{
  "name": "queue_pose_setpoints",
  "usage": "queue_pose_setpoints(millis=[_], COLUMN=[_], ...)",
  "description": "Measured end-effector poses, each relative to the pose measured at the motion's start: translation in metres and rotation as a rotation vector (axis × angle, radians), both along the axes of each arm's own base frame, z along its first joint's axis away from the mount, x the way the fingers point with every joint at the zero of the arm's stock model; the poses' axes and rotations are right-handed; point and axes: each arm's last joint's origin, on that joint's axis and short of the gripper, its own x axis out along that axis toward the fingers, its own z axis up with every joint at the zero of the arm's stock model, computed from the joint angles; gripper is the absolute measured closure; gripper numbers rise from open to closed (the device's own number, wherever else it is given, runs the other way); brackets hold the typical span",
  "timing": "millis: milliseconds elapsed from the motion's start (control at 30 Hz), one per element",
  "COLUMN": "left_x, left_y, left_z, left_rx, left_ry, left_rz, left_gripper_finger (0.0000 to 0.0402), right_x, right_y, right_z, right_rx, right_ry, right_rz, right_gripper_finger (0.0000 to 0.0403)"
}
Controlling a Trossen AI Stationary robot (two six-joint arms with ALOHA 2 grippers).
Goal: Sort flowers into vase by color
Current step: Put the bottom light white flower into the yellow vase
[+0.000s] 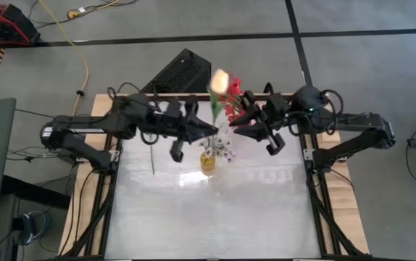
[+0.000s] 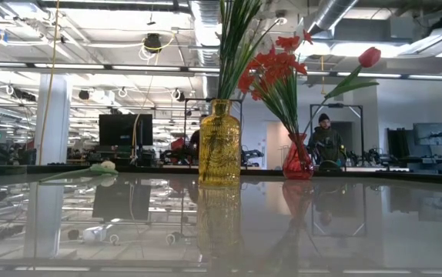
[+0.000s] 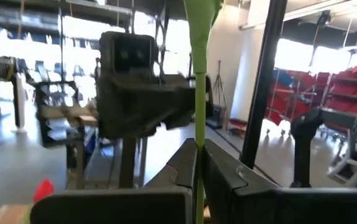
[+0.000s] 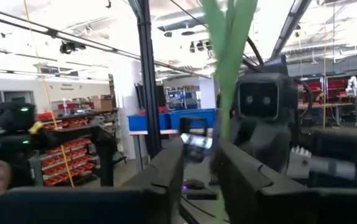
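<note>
Glossy tabletop (image 2: pixel 321 231) mirrors the workshop's ceiling lights, carrying a yellow vase (image 2: pixel 219 142) and red vase (image 2: pixel 298 158), while the left gripper (image 3: pixel 198 177) pinches a green stem (image 3: pixel 199 93) and the right gripper (image 4: pixel 200 165) stands parted beside it.

Yellow vase (image 2: pixel 219 142) stems' blooms cut off above.

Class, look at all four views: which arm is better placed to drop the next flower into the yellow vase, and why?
The left. Its gripper is shut on a green stem directly above the yellow vase. The right gripper is open beside the stems, holding nothing, nearer the red vase.
</note>
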Motion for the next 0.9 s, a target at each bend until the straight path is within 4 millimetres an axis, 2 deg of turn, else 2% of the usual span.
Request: queue_pose_setpoints(millis=[167, 267, 367, 500, 633, 900], left_x=[-0.025, -0.043, -0.062, -0.085, -0.094, -0.085], left_y=[0.004, 0.007, 0.009, 0.011, 0.013, 0.014], left_z=[0.018, 0.025, 0.022, 0.009, -0.022, -0.125], left_rx=[0.064, 0.103, 0.107, 0.091, 0.019, -0.073], left_ry=[-0.064, -0.063, -0.054, -0.041, -0.036, -0.176], left_rz=[0.041, 0.131, 0.242, 0.296, 0.369, 0.397], left_gripper_finger=[0.0401, 0.0401, 0.0401, 0.0401, 0.0401, 0.0401], right_x=[-0.019, -0.035, -0.049, -0.064, -0.071, -0.06], right_y=[-0.003, -0.005, -0.006, -0.005, -0.004, -0.006], right_z=[0.008, 0.014, 0.018, 0.018, 0.018, 0.012], right_rx=[-0.001, -0.001, 0.001, 0.005, 0.007, 0.012], right_ry=[-0.001, 0.002, 0.022, 0.067, 0.093, 0.13], right_rz=[-0.012, -0.026, -0.034, -0.036, -0.036, -0.043], right_gripper_finger=[0.0227, 0.0202, 0.0186, 0.018, 0.018, 0.0181])
